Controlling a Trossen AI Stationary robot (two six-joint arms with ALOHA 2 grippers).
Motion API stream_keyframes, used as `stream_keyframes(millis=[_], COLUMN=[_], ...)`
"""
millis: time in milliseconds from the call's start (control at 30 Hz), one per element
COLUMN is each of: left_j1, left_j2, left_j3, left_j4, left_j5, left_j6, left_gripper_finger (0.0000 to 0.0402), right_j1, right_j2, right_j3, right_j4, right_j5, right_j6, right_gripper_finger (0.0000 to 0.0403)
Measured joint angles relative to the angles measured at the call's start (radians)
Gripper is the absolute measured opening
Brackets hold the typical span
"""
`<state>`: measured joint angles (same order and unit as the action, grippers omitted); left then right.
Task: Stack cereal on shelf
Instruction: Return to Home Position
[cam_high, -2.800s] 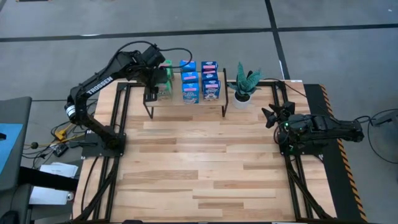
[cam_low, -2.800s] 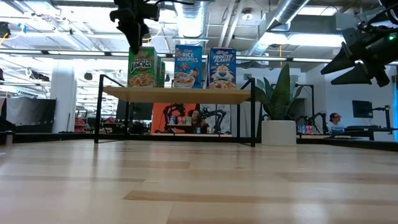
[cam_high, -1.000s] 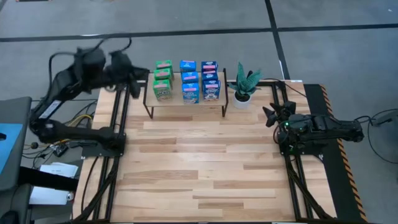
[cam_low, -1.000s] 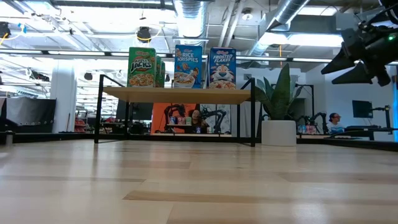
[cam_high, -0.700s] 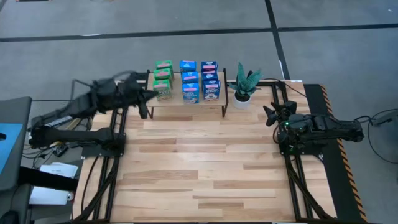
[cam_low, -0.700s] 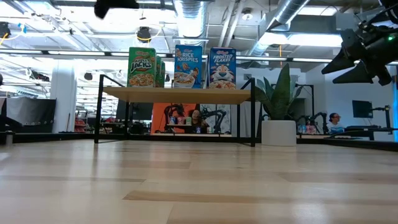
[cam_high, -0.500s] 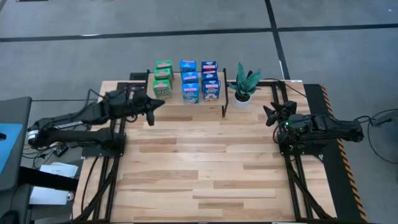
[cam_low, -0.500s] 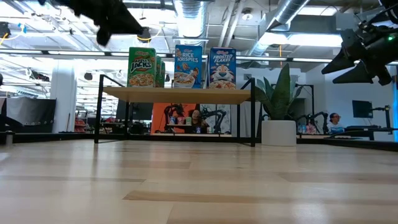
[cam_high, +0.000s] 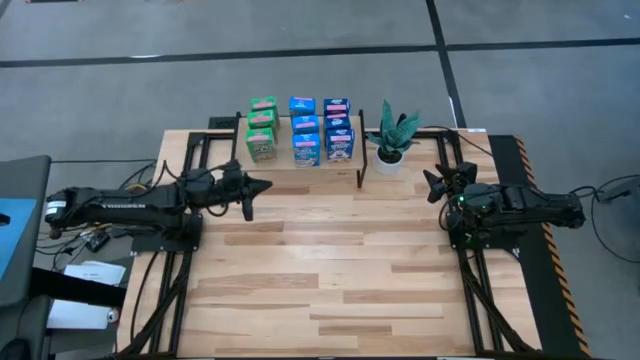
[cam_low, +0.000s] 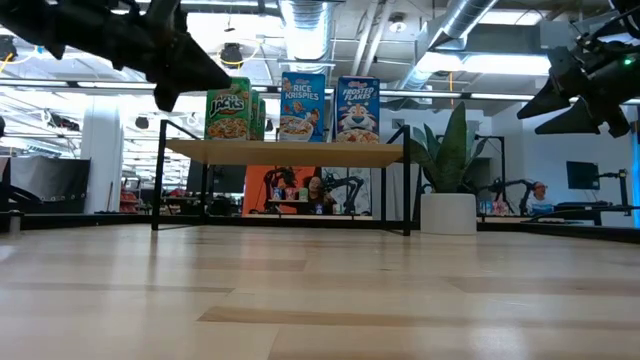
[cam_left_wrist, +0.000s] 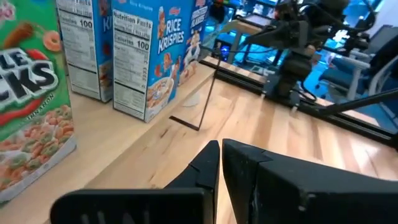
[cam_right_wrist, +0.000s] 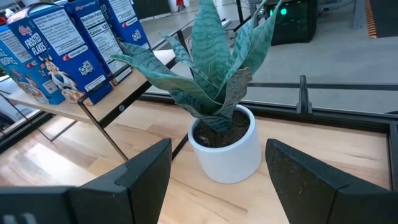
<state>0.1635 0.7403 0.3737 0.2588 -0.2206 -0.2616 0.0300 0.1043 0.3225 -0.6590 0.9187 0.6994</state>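
All nine cereal boxes are up on the shelf (cam_low: 290, 151) at the table's (cam_high: 320, 260) far edge, lined up in three rows running front to back: green boxes (cam_high: 262, 128) on the left, blue boxes (cam_high: 305, 130) in the middle and another blue row on the right. They all stand upright, and from table level the front labels read Apple Jacks, Rice Krispies and Frosted Flakes. The left gripper (cam_high: 252, 187) hangs over the table just in front of the shelf's left end, clear of the boxes. Its fingers are pressed almost together with nothing between them, and its arm lies stretched out low along the left side. The right gripper (cam_high: 431, 186) sits at the table's right side, fingers spread wide and empty, facing the plant (cam_high: 393, 135), which stands in its white pot just beside the shelf's right end.
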Motion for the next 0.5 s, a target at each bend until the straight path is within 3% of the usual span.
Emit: stream_keyframes(millis=[200,400,500], left_j1=[0.003,0.003,0.003], left_j2=[-0.206,-0.416,-0.478], left_j3=[0.017,0.013,-0.030], left_j4=[-0.140,-0.392,-0.388], left_j5=[0.015,-0.139,-0.159], left_j6=[0.032,-0.021,-0.037], left_gripper_finger=[0.0009,0.0009,0.0009], right_j1=[0.000,0.000,0.002], right_j2=[0.000,0.000,0.000], right_j3=[0.000,0.000,0.000], right_j4=[0.000,0.000,0.004], right_j5=[-0.001,-0.002,-0.004], right_j6=[0.000,0.000,0.000], right_gripper_finger=[0.0286,0.0286,0.0286])
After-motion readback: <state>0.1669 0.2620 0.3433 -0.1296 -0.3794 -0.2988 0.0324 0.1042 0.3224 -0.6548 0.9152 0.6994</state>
